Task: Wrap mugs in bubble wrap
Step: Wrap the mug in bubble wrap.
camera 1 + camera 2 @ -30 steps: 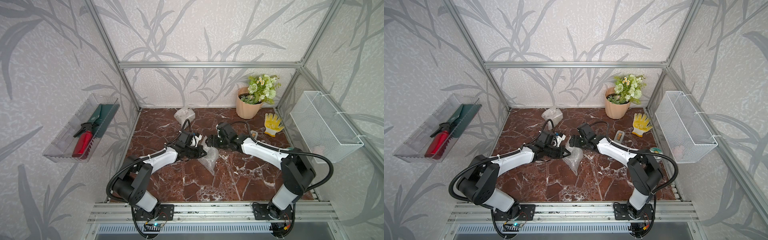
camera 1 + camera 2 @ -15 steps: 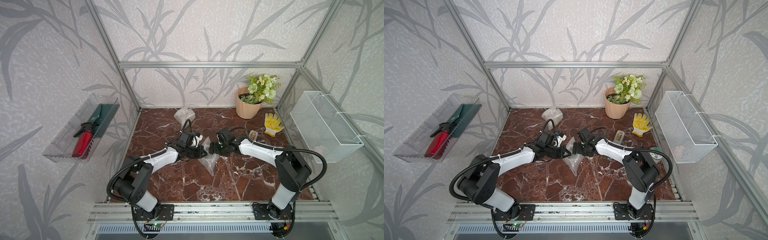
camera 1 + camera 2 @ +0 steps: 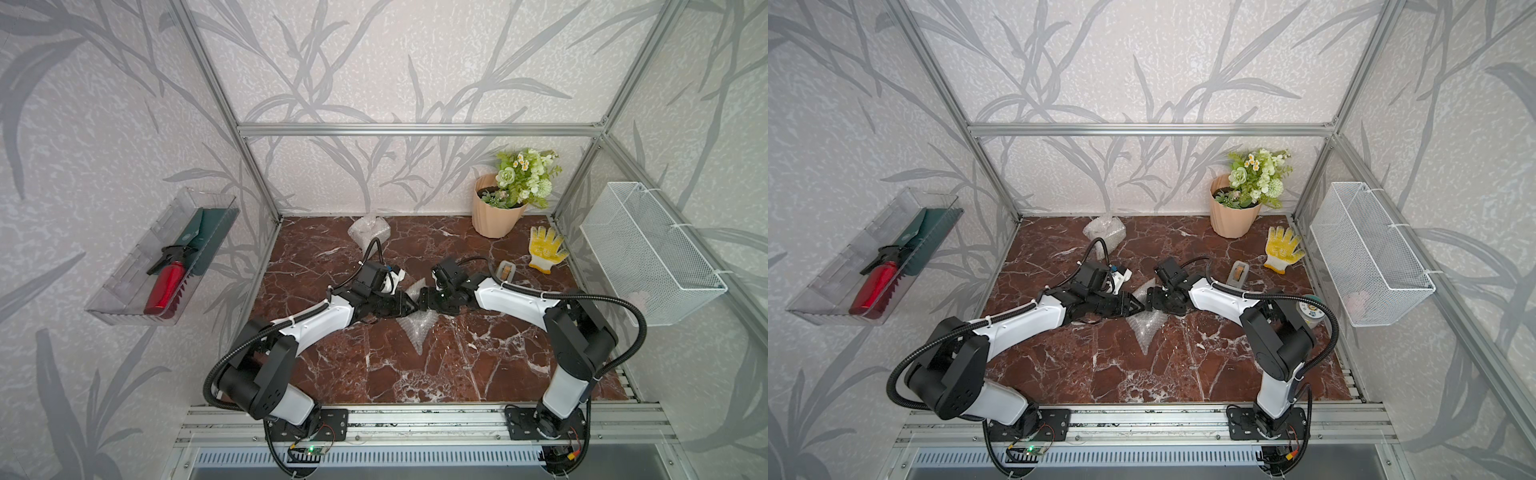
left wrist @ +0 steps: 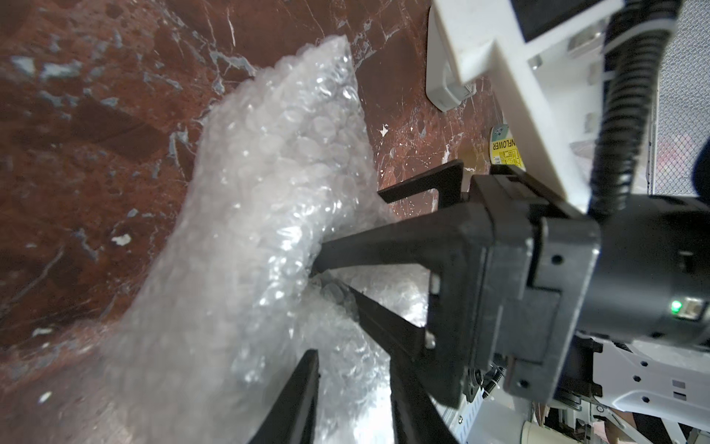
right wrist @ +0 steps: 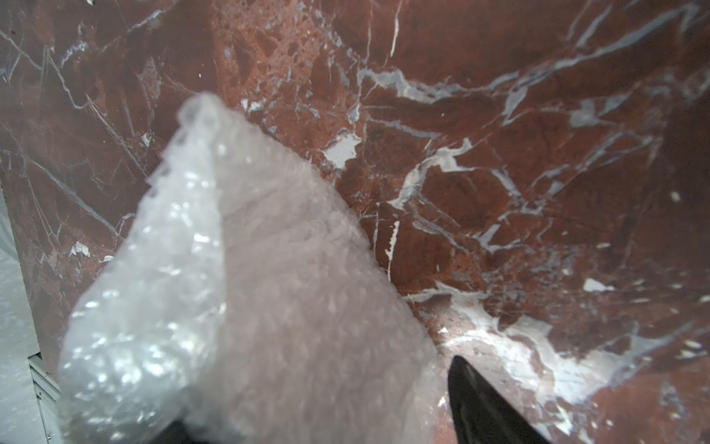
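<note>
1. The bubble wrap (image 3: 419, 330) lies bunched at mid-table on the red marble table (image 3: 457, 374). Its pointed tail faces the front edge. What it covers, I cannot tell.
2. My left arm stretches low across the table toward the centre, and my right arm mirrors it from the other side. Both wrists meet over the wrap's far end.
3. My left gripper (image 3: 409, 306) has its jaws partly apart. In the left wrist view, crumpled wrap sits between its fingers (image 4: 299, 396).
4. My right gripper (image 3: 424, 300) holds its jaws wide, with wrap bulging between them. One of its fingertips (image 4: 345, 250) presses into the plastic.
5. A second ago my right gripper hung farther back and clear of the bundle. It has since come in until it nearly touches my left one. My left arm has hardly moved, and the wrap has turned a little.
6. A second bubble-wrapped bundle (image 3: 369, 229) sits by the back wall, well apart.
</note>
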Controlling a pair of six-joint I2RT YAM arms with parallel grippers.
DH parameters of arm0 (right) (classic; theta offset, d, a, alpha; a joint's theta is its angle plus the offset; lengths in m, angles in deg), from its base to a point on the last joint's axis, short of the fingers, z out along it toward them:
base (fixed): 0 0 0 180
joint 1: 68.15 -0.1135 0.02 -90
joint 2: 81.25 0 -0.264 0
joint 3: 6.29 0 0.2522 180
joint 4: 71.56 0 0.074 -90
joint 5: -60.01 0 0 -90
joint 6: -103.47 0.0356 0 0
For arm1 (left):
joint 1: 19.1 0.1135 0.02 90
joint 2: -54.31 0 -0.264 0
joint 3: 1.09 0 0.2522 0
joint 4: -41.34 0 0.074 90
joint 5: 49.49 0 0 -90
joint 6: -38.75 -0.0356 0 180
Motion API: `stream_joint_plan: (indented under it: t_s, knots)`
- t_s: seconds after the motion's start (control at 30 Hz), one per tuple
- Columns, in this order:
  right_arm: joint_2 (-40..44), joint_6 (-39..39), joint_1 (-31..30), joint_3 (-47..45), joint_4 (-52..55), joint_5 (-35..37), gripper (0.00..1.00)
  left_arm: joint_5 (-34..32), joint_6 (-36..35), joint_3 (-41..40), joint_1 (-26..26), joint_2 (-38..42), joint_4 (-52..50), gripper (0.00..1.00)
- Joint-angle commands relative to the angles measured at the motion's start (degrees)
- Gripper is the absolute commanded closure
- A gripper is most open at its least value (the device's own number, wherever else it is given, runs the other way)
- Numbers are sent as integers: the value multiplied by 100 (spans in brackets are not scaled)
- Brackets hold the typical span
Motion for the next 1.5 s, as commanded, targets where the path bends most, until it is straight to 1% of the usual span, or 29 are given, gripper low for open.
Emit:
stream_joint_plan:
  t_s: [0.0,0.1,0.13,0.17,0.23,0.27,0.3,0.37,0.4,0.67,0.8,0.9,1.07,1.23,1.37,1.47]
  knots:
    - [-138,-12,-2,-131,166,66,21,-464,178,-79,-31,651,-559,67]
    - [-134,-14,-7,-140,130,39,21,-1403,558,-101,-26,1080,-942,67]
    - [-134,-18,-3,-142,122,31,21,-1751,731,-90,-28,1143,-1113,59]
    - [-134,-13,-6,-143,117,20,22,-1981,902,-105,-26,1137,-1182,48]
    - [-134,-9,-2,-156,94,5,21,-2141,1119,-85,-32,1035,-1289,31]
    - [-129,-13,-5,-161,85,-5,22,-2097,1217,-90,-28,935,-1245,20]
    - [-121,-13,-9,-154,89,-4,22,-2062,1297,-82,-27,863,-1212,14]
    - [-134,-15,-7,-140,86,-19,22,-1970,1456,-139,-62,691,-920,6]
    - [-134,-31,-2,-122,100,-24,22,-1974,1508,-161,-77,640,-818,4]
    - [-156,-49,-4,-76,124,-49,22,-2075,1714,-158,-253,176,-348,4]
    - [-146,-53,-2,-91,118,-53,22,-2420,1893,-305,-345,32,-364,6]
    - [-158,-40,-9,-109,95,-57,22,-2779,2111,-574,-398,6,-117,7]
    - [-121,-53,-9,-112,81,-78,22,-3210,2214,-558,-446,-273,-265,11]
    - [44,-157,-3,-113,29,-123,22,-3405,2259,-613,-446,-421,-302,13]
    - [369,-380,-5,-225,-330,-397,24,-3369,2280,-601,-446,-553,-276,13]
    - [1042,-615,-2,-462,-725,-430,24,-3336,2289,-611,-449,-624,-233,13]
